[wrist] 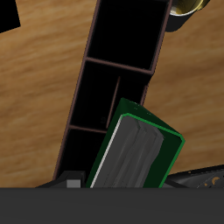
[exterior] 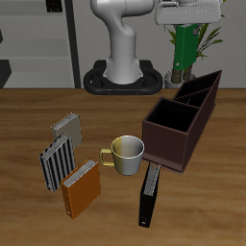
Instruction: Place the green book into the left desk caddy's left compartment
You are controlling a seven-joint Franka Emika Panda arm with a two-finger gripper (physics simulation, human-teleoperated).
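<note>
While the gripper (wrist: pixel 131 179) holds the green book (wrist: pixel 140 149) clamped above the left desk caddy (exterior: pixel 183 120), square the book's spine with the dividers and lower it straight into the narrow left compartment (wrist: pixel 92 105), avoiding the thin walls.

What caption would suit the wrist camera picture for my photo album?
The green book, seen close from the gripper's own camera, hangs above the dark, divided left desk caddy on the wooden table.
</note>
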